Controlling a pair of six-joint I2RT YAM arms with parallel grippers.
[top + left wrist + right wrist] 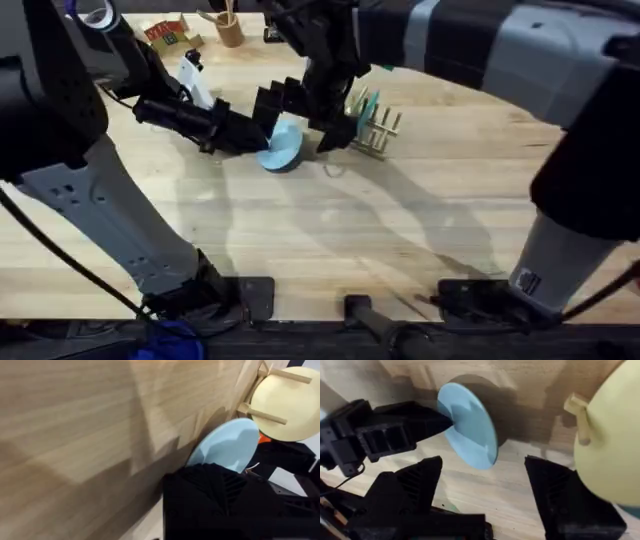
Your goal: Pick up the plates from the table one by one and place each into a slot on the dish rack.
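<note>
A: Overhead view, nearest first: what sits by the arm bases?

B: Bare counter (330,240), pale planks with shadows across them. The left arm rises from the lower left, the right arm from the lower right, large and dark under the camera.

A: And past that, mid-counter?

B: The light blue plate (280,150). It stands tilted on its edge, its lower rim on or just above the wood. The left gripper (258,138) comes in from the left, and its jaws pinch the plate's rim.

A: Does the left wrist view agree?

B: Yes. The blue plate (225,446) sits right at the black fingers (210,485), with the wood grain beside it.

A: Where is the right gripper?

B: Right gripper (322,118) hangs just beyond the plate, between it and the dish rack (378,130). In the right wrist view its jaws stand wide apart, holding nothing; the plate (470,425) shows between its fingers (415,485), farther off, with the left gripper (447,419) clamped on its rim.

A: Farther still?

B: The rack stands just to the right of the plate. A cream plate (612,435) stands upright among its pegs, and a teal plate (367,102) is slotted there too. At the far edge stand a wooden cup (229,28) and a box of odds and ends (165,33).
</note>
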